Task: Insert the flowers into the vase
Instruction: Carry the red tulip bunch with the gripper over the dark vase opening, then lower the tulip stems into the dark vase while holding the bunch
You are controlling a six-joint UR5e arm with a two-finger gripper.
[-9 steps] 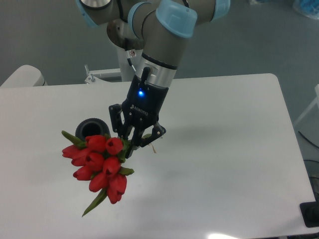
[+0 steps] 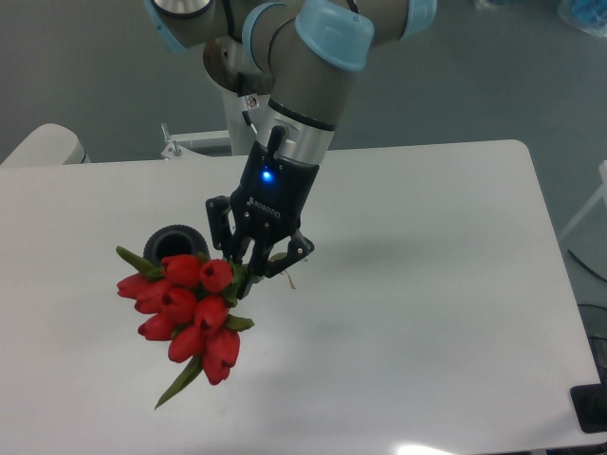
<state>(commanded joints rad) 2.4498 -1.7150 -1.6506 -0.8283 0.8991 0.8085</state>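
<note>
My gripper is shut on the green stems of the flowers, a bunch of red tulip buds with long green leaves that hangs out to the lower left, held above the table. The vase, a small dark grey cylinder with a round open mouth, stands upright on the white table just left of the gripper. The top buds overlap the vase's front rim in this view. The stem ends stick out past the fingers on the right.
The white table spans the view, with its right edge near a white object. A white rounded object sits at the back left. The arm's base column rises behind the table.
The gripper and the flower bunch have shifted very slightly up and to the left. The vase has not moved.
</note>
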